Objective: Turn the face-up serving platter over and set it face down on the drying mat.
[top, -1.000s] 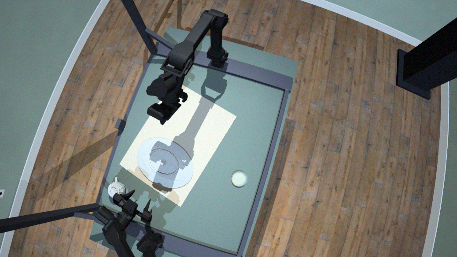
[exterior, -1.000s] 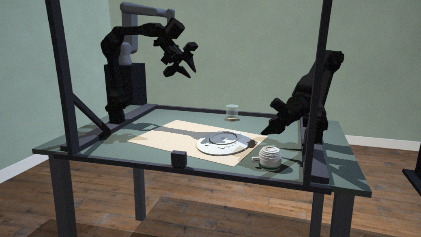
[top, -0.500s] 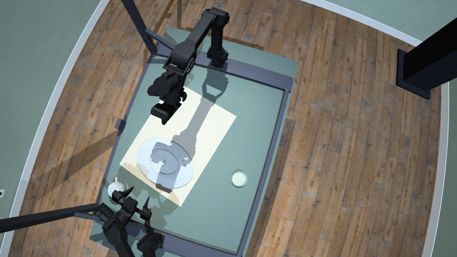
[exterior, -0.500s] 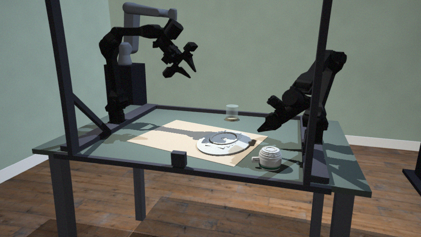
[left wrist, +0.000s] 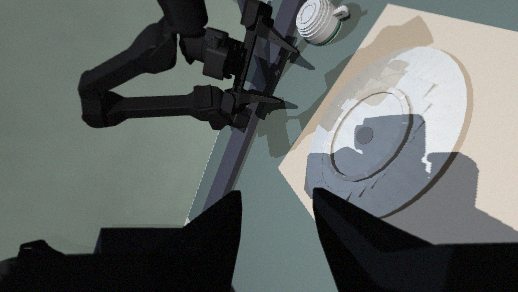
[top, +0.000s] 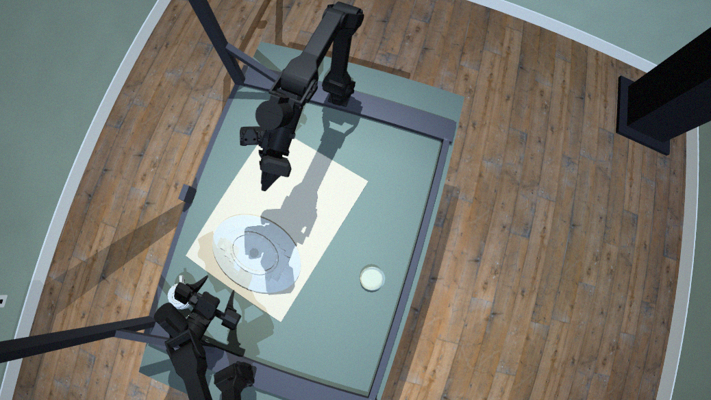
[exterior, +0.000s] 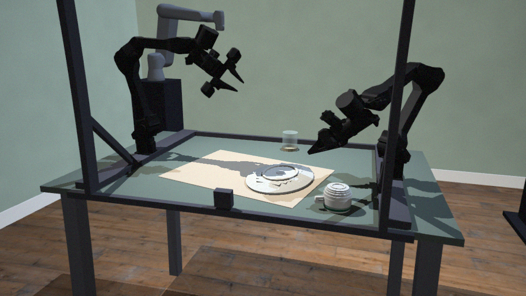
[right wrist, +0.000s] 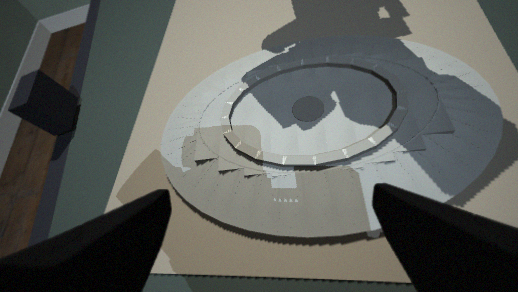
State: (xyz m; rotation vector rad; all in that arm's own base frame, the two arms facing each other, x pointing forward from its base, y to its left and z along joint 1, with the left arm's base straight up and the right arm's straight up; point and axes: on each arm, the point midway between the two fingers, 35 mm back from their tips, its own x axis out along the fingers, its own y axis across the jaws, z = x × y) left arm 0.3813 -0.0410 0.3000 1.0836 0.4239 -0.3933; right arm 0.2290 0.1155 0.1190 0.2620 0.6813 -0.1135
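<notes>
The serving platter lies flat, face down, with its raised foot ring up. It rests wholly on the cream drying mat, nearer the right arm's end, and touches no rail. My left gripper is partly open and empty, high above the mat, off to the platter's side. My right gripper is wide open and empty, above the platter's near side and apart from it.
An upturned white mug stands beside the mat near the right arm. A clear glass stands on the opposite side. A dark block sits on the side rail. Posts rise at the corners.
</notes>
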